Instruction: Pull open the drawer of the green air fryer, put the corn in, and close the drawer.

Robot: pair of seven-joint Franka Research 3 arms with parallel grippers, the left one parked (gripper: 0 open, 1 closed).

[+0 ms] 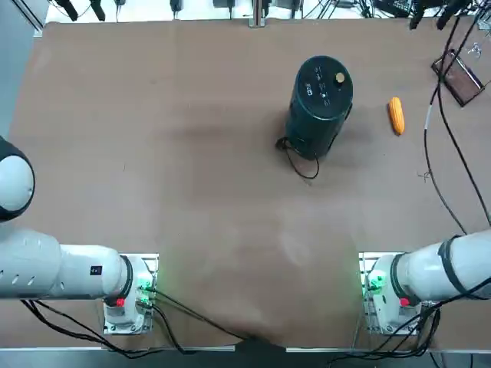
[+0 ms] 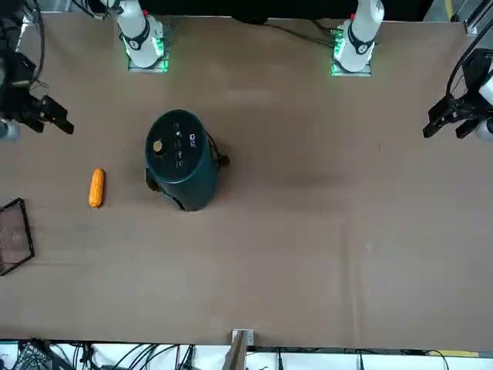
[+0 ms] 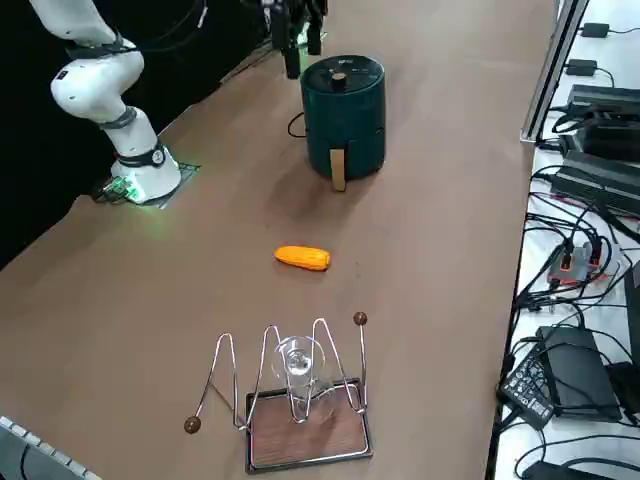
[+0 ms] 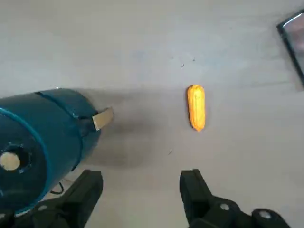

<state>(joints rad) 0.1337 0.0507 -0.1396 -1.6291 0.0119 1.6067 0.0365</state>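
A matte brown bench (image 1: 153,153) carries the glossy teal, drum-shaped green air fryer (image 1: 318,103) at its far side, its drawer (image 3: 345,160) shut. The right tool (image 4: 140,190), black fingers spread wide and empty, hangs above. The corn (image 1: 396,115), a stubby orange-yellow cob, lies right of the fryer, apart.

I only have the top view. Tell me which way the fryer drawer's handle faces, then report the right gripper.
Observer: The handle sticks out of the green air fryer on the side where the corn lies.
Operator: Confirm the drawer's state.
Observer: The drawer sits flush with the body, shut.
Operator: Now the gripper.
Observer: The right gripper hangs open above the table, holding nothing and touching neither fryer nor corn.
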